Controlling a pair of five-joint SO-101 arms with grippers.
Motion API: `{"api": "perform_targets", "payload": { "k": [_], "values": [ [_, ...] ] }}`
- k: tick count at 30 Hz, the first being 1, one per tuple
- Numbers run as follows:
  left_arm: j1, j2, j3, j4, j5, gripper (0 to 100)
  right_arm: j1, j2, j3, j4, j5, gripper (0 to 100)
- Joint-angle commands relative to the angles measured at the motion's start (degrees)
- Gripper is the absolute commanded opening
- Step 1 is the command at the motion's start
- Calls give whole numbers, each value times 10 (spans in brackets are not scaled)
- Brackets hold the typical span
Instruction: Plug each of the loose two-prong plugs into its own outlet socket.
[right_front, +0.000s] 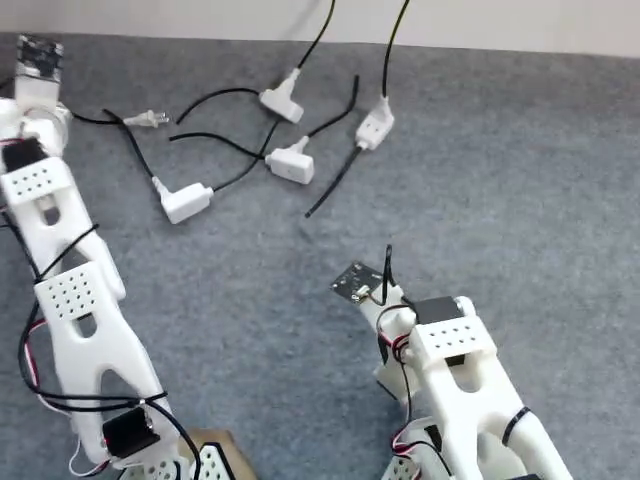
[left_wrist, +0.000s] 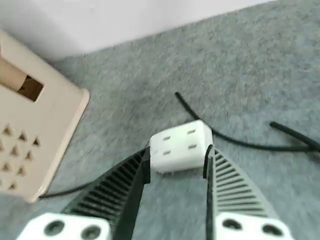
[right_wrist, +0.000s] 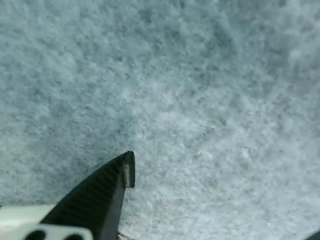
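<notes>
Underneath: grey carpet (right_front: 520, 200), short and felt-like; the right wrist view shows its matted fibres close up, which the high view smooths into a flat sheet.
Left claw (left_wrist: 176, 155): two ribbed black fingers (left_wrist: 122, 185) on white plastic mounts, pressed against the two sides of a socket block.
Held socket block (left_wrist: 180, 142): white, boxy with rounded edges, four narrow slots on its face. The left wrist view shows it between the fingertips, just over the carpet.
Right claw (right_wrist: 220, 205): spread wide, one tapered black finger (right_wrist: 112, 195) hanging over bare carpet.
Two-prong plug (right_front: 150, 119): small and pale with metal prongs, lying loose on the carpet near the left arm (right_front: 70, 290), on a black cord.
Other blocks: far block (right_front: 283, 102), middle block (right_front: 290, 160), right-hand block (right_front: 375, 127) and near block (right_front: 185, 200), all glossy white, spread over the far carpet in the high view.
Cords (right_front: 333, 181): thin, black, looping among the blocks.
Beige box (left_wrist: 30, 130): smooth, round-cornered, pierced with small triangles, standing beside the held block in the left wrist view.
Arms: white plastic with perforated panels; the right arm (right_front: 455, 340) sits near the front.
</notes>
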Motion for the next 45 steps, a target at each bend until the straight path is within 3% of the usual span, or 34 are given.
{"api": "perform_targets", "payload": {
  "k": [1, 5, 15, 19, 25, 27, 30, 33, 38, 45],
  "values": [
    [21, 19, 50, -155, 2, 189, -3, -11, -14, 4, 7, 546],
    [48, 65, 78, -257, 2, 189, -3, -11, -14, 4, 7, 546],
    [107, 119, 76, -234, 2, 189, -3, -11, -13, 5, 7, 546],
    [106, 109, 62, -95, 2, 189, -3, -11, -13, 4, 8, 546],
    [102, 69, -54, 216, 1, 189, -3, -11, -13, 4, 8, 546],
    [92, 49, -123, 338, -25, 189, -3, -11, -13, 5, 8, 546],
    [86, -26, -115, 486, -111, 189, -3, -11, -13, 6, 9, 546],
    [61, -102, -119, 563, -109, 188, -3, -11, -13, 7, 9, 546],
    [31, -153, -113, 374, -35, 188, -3, -11, -13, 7, 8, 546],
    [37, -22, -111, 100, -18, 188, -3, -11, -13, 6, 8, 546]
  ]
}}
